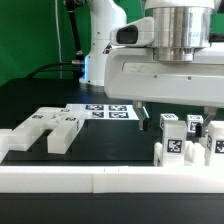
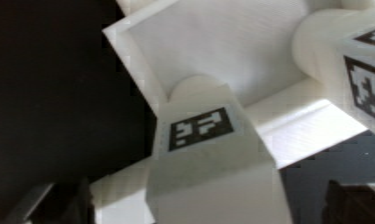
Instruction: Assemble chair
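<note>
In the wrist view a white chair post with a square tag runs between my gripper's two dark fingers. The left finger sits apart from the post. A dark gap shows before the right finger, so the jaws stand open around the post. Behind the post lies a flat white slab, with another tagged piece beside it. In the exterior view the gripper hangs low under the arm's hand. Tagged posts stand at the exterior view's right and a notched white piece lies at its left.
The long low white border rail runs along the front. The marker board lies flat on the black table behind the gripper. More tagged posts stand at the exterior view's far right. The robot arm's big white body fills the upper right.
</note>
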Robot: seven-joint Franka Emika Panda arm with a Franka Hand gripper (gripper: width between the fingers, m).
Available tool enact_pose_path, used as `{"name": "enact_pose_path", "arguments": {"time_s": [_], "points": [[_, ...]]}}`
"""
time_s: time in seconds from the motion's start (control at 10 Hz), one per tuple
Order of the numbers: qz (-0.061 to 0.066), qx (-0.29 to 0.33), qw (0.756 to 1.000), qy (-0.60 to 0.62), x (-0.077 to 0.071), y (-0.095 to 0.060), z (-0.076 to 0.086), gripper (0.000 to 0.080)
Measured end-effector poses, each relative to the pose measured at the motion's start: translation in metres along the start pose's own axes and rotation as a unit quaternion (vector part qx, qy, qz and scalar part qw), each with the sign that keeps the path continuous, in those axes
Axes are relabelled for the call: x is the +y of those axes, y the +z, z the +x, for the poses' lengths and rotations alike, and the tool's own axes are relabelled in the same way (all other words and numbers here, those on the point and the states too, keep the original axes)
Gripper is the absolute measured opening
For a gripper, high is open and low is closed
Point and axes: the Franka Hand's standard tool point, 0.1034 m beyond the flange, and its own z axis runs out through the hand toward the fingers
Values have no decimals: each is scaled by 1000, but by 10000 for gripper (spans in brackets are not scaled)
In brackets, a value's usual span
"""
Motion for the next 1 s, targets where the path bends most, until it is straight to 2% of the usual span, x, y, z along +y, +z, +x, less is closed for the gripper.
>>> {"name": "enact_pose_path", "arguments": {"time_s": [0.1, 0.3, 0.4, 0.5, 0.6, 0.7, 1.0], "points": [[0, 0, 999, -49, 0, 0, 0, 649], [0, 0, 997, -71, 1, 0, 0, 649], [0, 0, 998, -70, 1, 0, 0, 567], [0, 0, 998, -70, 1, 0, 0, 383], [0, 0, 999, -53, 1, 0, 0, 289], [0, 0, 999, -47, 1, 0, 0, 289], [2, -1, 995, 99, 2, 1, 1, 290]]}}
